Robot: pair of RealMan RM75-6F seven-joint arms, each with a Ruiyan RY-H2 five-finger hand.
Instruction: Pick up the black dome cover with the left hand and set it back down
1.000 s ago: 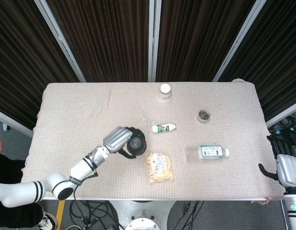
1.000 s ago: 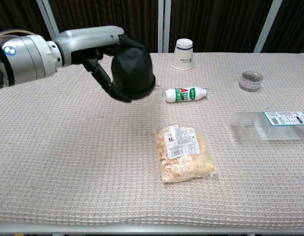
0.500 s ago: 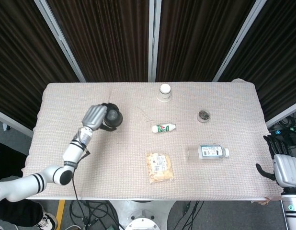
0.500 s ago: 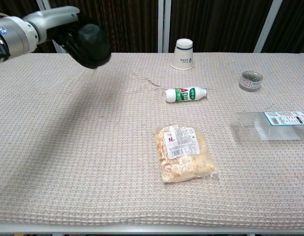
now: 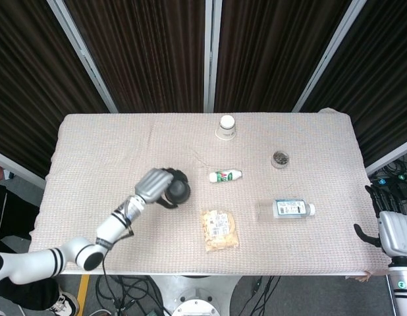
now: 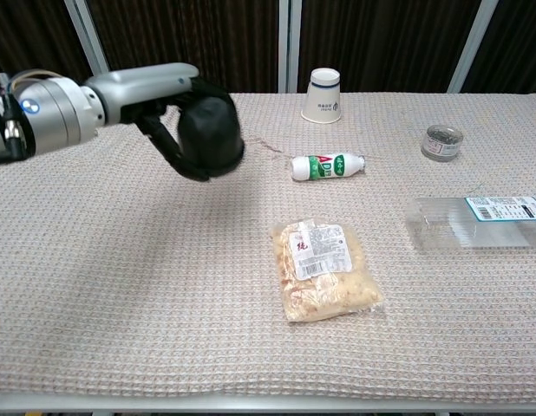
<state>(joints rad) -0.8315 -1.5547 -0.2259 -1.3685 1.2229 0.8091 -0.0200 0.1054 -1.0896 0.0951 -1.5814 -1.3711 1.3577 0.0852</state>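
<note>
My left hand [image 5: 157,187] [image 6: 177,130] grips the black dome cover [image 5: 178,191] [image 6: 211,136] and holds it in the air above the table, left of the small white bottle [image 5: 225,176] [image 6: 327,165]. Its dark fingers wrap around the dome's left side. The dome hangs over the cloth just up and left of the snack bag [image 5: 220,230] [image 6: 325,269]. My right hand [image 5: 393,230] shows only at the far right edge of the head view, off the table, with dark fingers pointing up and nothing in it.
An upturned paper cup [image 5: 226,126] [image 6: 323,95] stands at the back. A small round tin [image 5: 280,158] [image 6: 443,142] and a clear plastic bottle [image 5: 289,209] [image 6: 476,221] lie to the right. A woven cloth [image 5: 98,151] covers the table.
My left hand swung with the dome from the table's middle out to the far left, and has now come back toward the middle, lower than half a second ago.
</note>
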